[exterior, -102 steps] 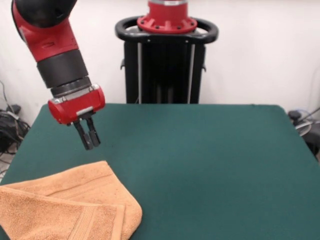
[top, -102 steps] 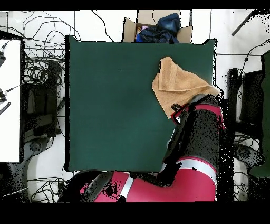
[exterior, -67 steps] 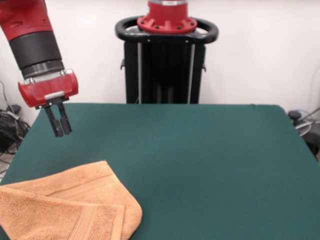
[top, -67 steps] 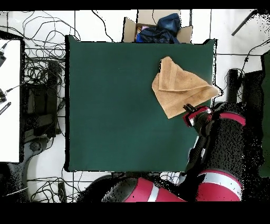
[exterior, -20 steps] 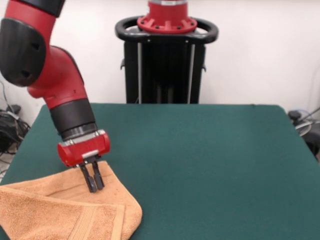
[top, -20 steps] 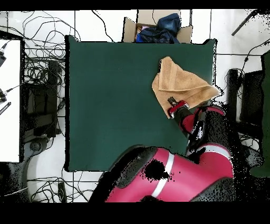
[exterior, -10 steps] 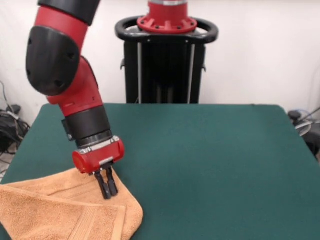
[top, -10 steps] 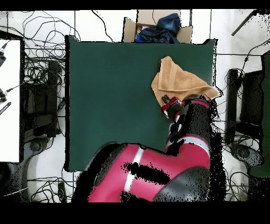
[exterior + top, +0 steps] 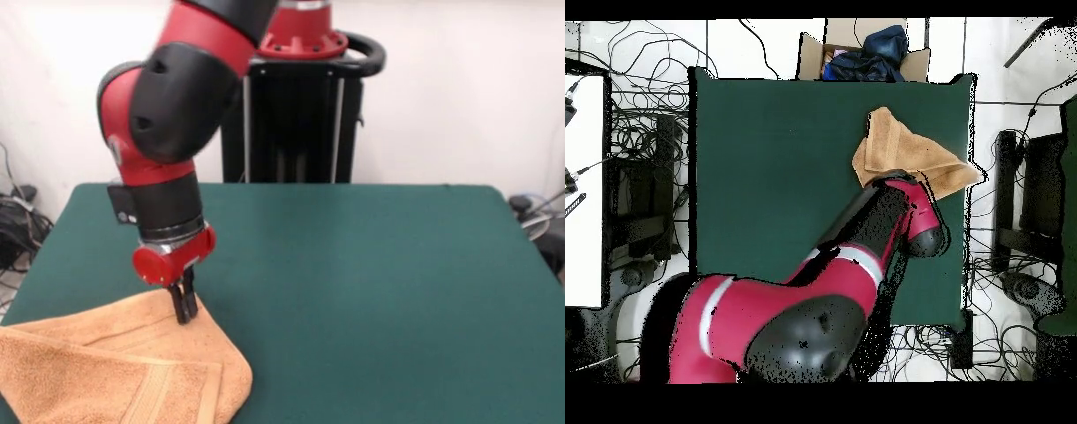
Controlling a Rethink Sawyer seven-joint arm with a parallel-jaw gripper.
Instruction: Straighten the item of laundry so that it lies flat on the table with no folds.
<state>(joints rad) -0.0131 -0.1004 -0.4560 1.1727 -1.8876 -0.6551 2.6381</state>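
Observation:
The item of laundry, a peach-orange towel [image 9: 115,371], lies folded at the near left corner of the green table [image 9: 371,291]. One layer is doubled over, and a woven band shows along the front fold. My gripper [image 9: 185,307] points straight down on the towel's far corner, touching or just above the cloth. In the overhead view the towel [image 9: 910,152] sits near the table's [image 9: 785,180] right edge with one corner past it. The red arm [image 9: 890,215] covers the towel's lower part and hides the gripper.
The black pedestal [image 9: 291,115] stands behind the table's far edge. In the overhead view a cardboard box [image 9: 865,50] with dark cloth sits beyond the top edge. Cables [image 9: 650,150] cover the floor on the left, beside a white desk [image 9: 583,190].
The arm has swung round and its wrist has turned. The gripper has moved down toward the towel's far corner. The towel has not moved.

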